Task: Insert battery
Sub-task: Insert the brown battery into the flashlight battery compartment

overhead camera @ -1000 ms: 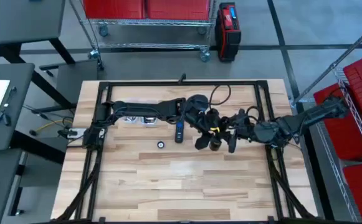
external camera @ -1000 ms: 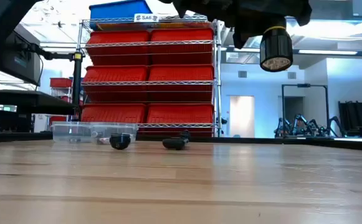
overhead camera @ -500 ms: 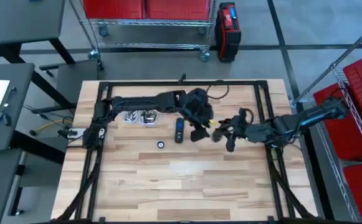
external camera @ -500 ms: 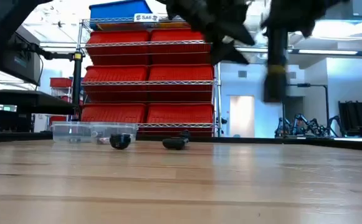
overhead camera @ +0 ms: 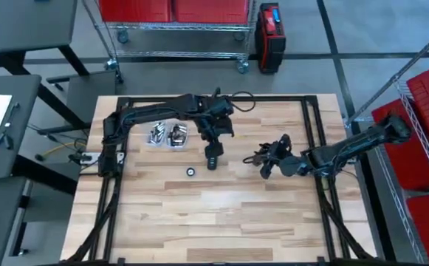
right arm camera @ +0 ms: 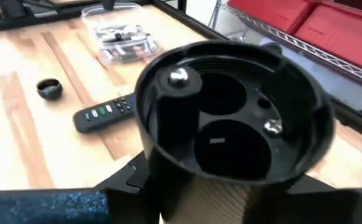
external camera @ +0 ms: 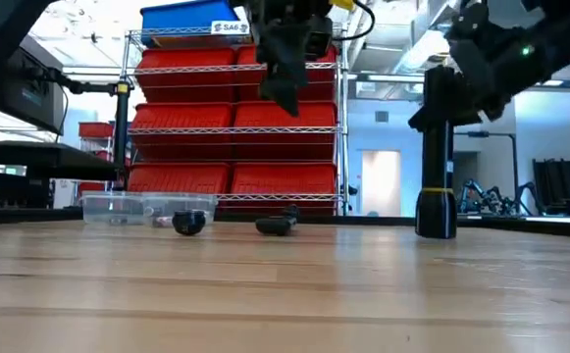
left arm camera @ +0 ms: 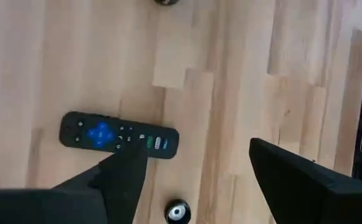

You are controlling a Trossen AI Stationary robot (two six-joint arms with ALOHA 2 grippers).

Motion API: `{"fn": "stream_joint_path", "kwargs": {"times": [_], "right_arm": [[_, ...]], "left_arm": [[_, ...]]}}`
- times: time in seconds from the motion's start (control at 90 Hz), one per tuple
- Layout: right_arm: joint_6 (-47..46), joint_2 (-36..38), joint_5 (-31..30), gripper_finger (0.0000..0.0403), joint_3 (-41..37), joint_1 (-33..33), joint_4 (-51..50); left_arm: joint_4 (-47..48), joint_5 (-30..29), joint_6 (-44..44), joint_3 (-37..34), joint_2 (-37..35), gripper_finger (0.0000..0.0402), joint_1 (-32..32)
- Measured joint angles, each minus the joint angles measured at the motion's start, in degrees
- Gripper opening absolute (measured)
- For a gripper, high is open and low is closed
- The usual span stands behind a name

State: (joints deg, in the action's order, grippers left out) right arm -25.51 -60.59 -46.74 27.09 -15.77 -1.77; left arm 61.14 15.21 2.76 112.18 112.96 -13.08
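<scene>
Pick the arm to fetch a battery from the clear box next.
Left, probably. The left gripper is open, empty and hangs near the clear box. The right gripper is shut on the flashlight, standing it upright, open end up.

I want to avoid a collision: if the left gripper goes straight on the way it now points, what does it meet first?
Probably the remote: the left gripper, jaws open, points down at the table beside it. Depth is unclear.

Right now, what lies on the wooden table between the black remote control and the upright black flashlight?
Only bare wood: the high view shows nothing between the black remote control and the upright black flashlight, held by the right gripper.
</scene>
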Motion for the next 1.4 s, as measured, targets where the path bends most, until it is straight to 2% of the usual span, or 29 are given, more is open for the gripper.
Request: {"fn": "stream_joint_path", "kwargs": {"times": [0.311, 0.489, 0.611, 1.078, 1.233, 1.4], "right_arm": [[0.72, -0.4, 1.51, 0.0141, -0.02, 0.96, 0.21], [0.47, -0.12, 2.56, 0.0258, 0.73, 0.98, 0.71], [0.49, 0.86, 3.16, 0.0298, 3.3, 1.31, 0.14], [15.97, 6.07, 3.08, 0.0301, 19.57, 1.68, -1.2], [20.57, 6.87, 3.04, 0.0301, 24.98, 1.66, -1.37], [22.84, 7.91, 3.08, 0.0301, 30.03, 0.78, -1.23]], "left_arm": [[-0.42, -0.51, 2.47, -0.04, -0.26, 0.0258, 0.24], [-0.48, -0.54, 2.47, -0.04, -0.26, 0.0258, 0.26], [-0.5, -0.56, 2.45, -0.04, -0.27, 0.0258, 0.26], [-0.7, -1.25, 0.32, -0.07, -1.06, 0.0258, 0.26], [0.41, -6.46, -0.46, -0.07, -3.63, 0.0258, -0.22], [7.79, -19.77, 0.67, -0.04, -9.22, 0.0258, -2.62]]}}
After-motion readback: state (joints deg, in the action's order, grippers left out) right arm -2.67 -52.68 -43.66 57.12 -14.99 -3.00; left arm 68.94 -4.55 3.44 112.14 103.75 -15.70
